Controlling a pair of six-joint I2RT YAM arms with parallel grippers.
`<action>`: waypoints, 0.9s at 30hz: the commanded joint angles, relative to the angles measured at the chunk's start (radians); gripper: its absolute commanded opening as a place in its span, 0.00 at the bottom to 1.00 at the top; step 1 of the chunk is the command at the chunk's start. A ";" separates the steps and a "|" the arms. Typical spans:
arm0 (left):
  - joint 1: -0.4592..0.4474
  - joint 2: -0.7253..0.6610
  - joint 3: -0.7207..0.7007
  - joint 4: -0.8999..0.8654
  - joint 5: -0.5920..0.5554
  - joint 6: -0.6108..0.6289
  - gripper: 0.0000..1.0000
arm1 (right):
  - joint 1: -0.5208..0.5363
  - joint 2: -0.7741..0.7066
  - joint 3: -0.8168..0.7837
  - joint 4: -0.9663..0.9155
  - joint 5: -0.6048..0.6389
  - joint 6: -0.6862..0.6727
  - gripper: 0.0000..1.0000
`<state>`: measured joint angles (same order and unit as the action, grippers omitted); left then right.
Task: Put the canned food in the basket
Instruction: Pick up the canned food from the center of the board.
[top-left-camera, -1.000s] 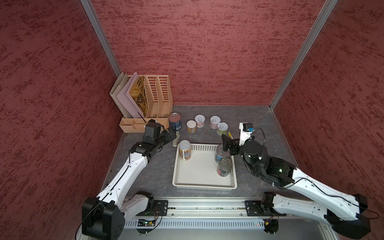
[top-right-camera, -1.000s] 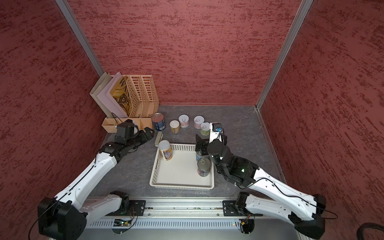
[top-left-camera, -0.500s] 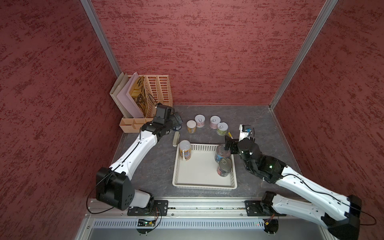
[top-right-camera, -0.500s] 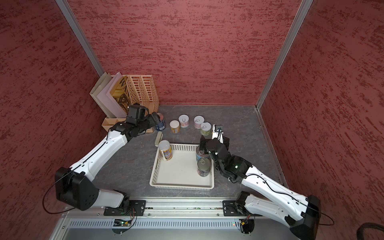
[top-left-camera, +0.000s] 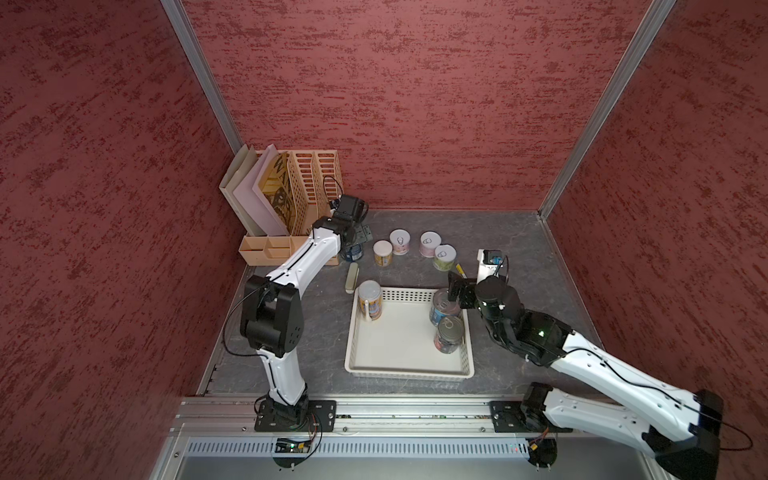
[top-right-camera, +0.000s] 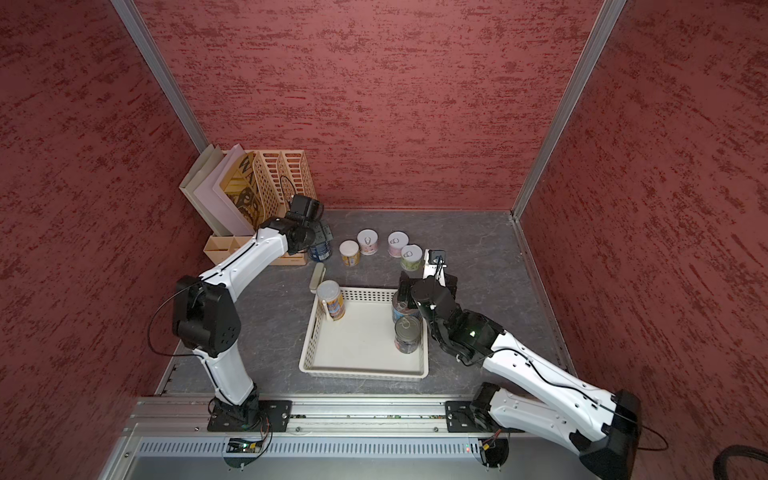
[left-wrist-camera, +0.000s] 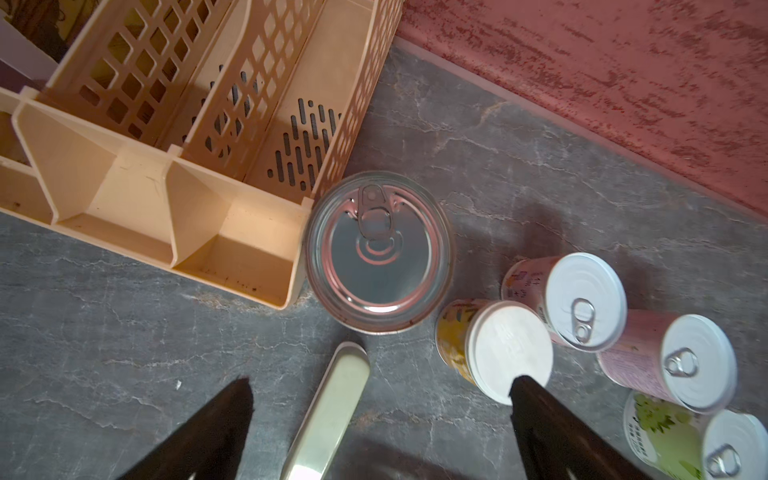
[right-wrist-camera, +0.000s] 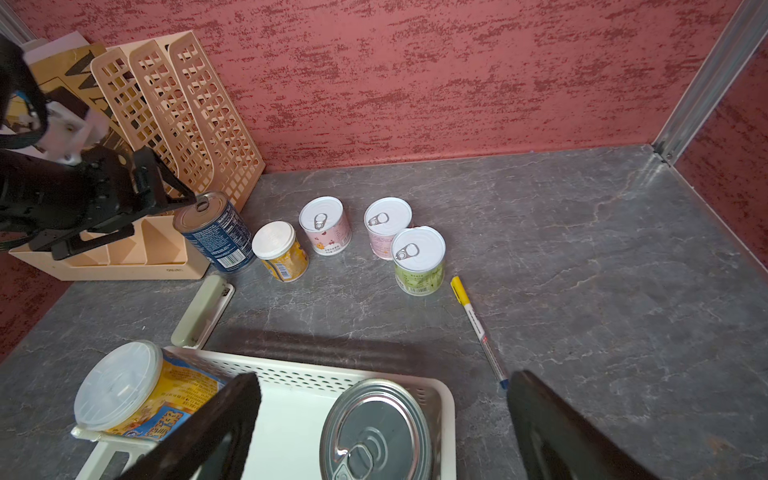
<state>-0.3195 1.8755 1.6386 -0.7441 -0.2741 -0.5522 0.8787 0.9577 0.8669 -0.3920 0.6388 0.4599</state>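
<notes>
Canned food (top-left-camera: 449, 336): three stand in the basket (top-left-camera: 399, 345) at the worktop's (top-left-camera: 320, 345) 6 o'clock, and five wait at the basket's 12 o'clock. File rack (left-wrist-camera: 137, 187) crowds the blue can (left-wrist-camera: 376, 249) at 11. Wide, empty left fingers (left-wrist-camera: 208, 432) may snag it or topple the yellow can (left-wrist-camera: 498, 340) beside. Right fingers (right-wrist-camera: 216, 428): wide, empty.

The scene is enclosed by red, roughly textured walls (top-left-camera: 395, 104), joined by aluminium posts (top-left-camera: 199, 70) at upper left and right. A grey marbled floor (top-left-camera: 511, 237) (evenly lit) is bordered below by a metal rail (top-left-camera: 395, 409).
</notes>
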 joint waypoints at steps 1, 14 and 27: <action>0.004 0.065 0.068 -0.079 -0.044 0.016 1.00 | -0.012 0.004 0.024 0.008 -0.013 0.011 0.98; 0.014 0.247 0.225 -0.135 -0.132 0.056 1.00 | -0.012 0.045 0.043 -0.003 -0.043 0.017 0.98; 0.065 0.301 0.255 -0.018 0.026 0.153 1.00 | -0.013 0.083 0.056 -0.007 -0.047 0.014 0.98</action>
<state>-0.2676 2.1471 1.8629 -0.8062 -0.2710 -0.4351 0.8783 1.0351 0.8783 -0.3943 0.6018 0.4671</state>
